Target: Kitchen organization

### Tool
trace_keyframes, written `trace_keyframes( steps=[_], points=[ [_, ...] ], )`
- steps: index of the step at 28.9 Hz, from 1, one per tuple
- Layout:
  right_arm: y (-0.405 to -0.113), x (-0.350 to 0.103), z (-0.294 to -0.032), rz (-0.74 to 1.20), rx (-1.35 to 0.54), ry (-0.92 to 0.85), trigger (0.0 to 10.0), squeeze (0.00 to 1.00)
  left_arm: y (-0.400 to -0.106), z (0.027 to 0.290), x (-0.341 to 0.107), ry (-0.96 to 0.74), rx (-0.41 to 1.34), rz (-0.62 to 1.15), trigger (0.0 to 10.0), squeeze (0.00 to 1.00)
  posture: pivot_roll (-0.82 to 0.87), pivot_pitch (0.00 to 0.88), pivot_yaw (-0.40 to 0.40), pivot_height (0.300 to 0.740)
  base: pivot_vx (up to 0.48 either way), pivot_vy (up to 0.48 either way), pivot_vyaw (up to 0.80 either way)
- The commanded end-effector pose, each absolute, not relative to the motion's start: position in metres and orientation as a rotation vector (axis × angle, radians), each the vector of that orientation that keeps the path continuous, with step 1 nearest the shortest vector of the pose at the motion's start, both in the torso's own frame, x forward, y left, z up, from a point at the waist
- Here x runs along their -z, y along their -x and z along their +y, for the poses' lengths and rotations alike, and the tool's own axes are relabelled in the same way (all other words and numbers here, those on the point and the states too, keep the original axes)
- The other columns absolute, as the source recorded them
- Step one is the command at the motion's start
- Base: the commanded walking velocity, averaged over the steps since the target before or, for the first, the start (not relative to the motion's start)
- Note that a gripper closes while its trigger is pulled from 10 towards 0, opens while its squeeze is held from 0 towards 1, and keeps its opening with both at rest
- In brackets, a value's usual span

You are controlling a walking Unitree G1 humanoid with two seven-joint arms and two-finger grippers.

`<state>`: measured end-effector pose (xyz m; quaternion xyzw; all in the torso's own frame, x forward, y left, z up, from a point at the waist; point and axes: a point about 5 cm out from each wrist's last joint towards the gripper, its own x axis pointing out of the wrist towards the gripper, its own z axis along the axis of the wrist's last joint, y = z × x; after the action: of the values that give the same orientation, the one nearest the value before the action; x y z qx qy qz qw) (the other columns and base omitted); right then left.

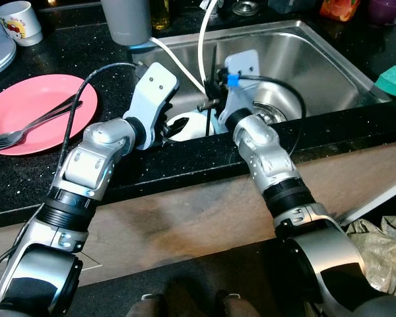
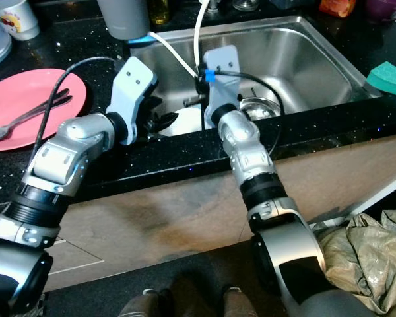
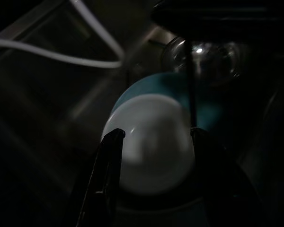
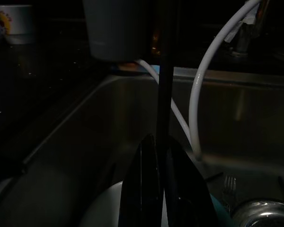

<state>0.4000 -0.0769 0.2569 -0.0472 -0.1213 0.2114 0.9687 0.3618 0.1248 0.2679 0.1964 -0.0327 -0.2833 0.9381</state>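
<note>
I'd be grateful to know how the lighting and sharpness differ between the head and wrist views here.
Left and right eye views: evenly lit and sharp, with glare on the sink steel. Left wrist view: very dark, the white bowl between the left gripper fingers soft and blurred. Right wrist view: dim, the right gripper a black silhouette gripping a thin dark rod.

Head stereo pair looks forward and down at the sink [image 1: 317,72] from above the counter edge. Both wrist cameras sit close above the basin, dark, sharing the white hose [image 4: 199,90] with the head views.
</note>
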Motion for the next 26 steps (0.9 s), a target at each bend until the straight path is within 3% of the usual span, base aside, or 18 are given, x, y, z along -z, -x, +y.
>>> trace_keyframes(
  steps=[1,8,9,10,11,15,16,17,18,19,22,26],
  points=[
    [-0.400,-0.235,-0.075,-0.153,-0.443,0.120,10.0,0.00,-0.362,0.129,-0.261,-0.412,0.563,-0.026,10.0,0.00,0.00,0.208,0.019,0.740,0.000,0.000,0.00],
    [-0.402,-0.221,-0.072,-0.090,-0.470,0.157,10.0,0.00,-0.362,0.132,-0.259,-0.404,0.553,-0.017,10.0,0.00,0.01,0.209,0.016,0.740,0.000,0.000,0.00],
    [-0.402,-0.220,-0.072,-0.083,-0.471,0.157,10.0,0.11,-0.362,0.132,-0.259,-0.404,0.552,-0.016,10.0,0.00,0.01,0.210,0.018,0.740,0.000,0.000,0.00],
    [-0.403,-0.220,-0.073,-0.080,-0.471,0.158,10.0,0.99,-0.363,0.132,-0.259,-0.404,0.552,-0.016,10.0,0.00,0.01,0.208,0.019,0.740,0.000,0.000,0.00],
    [-0.403,-0.220,-0.073,-0.079,-0.470,0.158,10.0,1.00,-0.363,0.132,-0.259,-0.402,0.552,-0.014,10.0,0.00,0.01,0.208,0.019,0.740,0.000,0.000,0.00],
    [-0.404,-0.221,-0.074,-0.079,-0.465,0.161,10.0,1.00,-0.364,0.133,-0.261,-0.400,0.545,-0.013,10.0,0.00,0.01,0.209,0.020,0.740,0.000,0.000,0.00],
    [-0.405,-0.222,-0.075,-0.082,-0.460,0.164,10.0,0.67,-0.364,0.133,-0.262,-0.401,0.540,-0.015,10.0,0.00,0.01,0.209,0.020,0.740,0.000,0.000,0.00],
    [-0.405,-0.225,-0.075,-0.087,-0.456,0.159,10.0,0.13,-0.365,0.135,-0.265,-0.399,0.530,-0.020,10.0,0.00,0.01,0.209,0.020,0.740,0.000,0.000,0.00],
    [-0.405,-0.225,-0.075,-0.087,-0.456,0.159,10.0,0.13,-0.365,0.135,-0.265,-0.399,0.530,-0.020,10.0,0.00,0.01,0.209,0.020,0.740,0.000,0.000,0.00],
    [-0.406,-0.229,-0.076,-0.100,-0.455,0.156,10.0,0.00,-0.366,0.138,-0.268,-0.412,0.513,-0.025,10.0,0.00,0.01,0.207,0.020,0.740,0.000,0.000,0.00],
    [-0.406,-0.241,-0.076,-0.135,-0.462,0.115,10.0,0.00,-0.370,0.151,-0.275,-0.463,0.441,-0.023,10.0,0.00,0.01,0.207,0.021,0.740,0.000,0.000,0.00],
    [-0.394,-0.262,-0.068,-0.166,-0.592,-0.068,10.0,0.00,-0.378,0.202,-0.300,-0.546,0.200,-0.016,10.0,0.00,0.01,0.211,0.019,0.740,0.000,0.000,0.00]
  ],
)
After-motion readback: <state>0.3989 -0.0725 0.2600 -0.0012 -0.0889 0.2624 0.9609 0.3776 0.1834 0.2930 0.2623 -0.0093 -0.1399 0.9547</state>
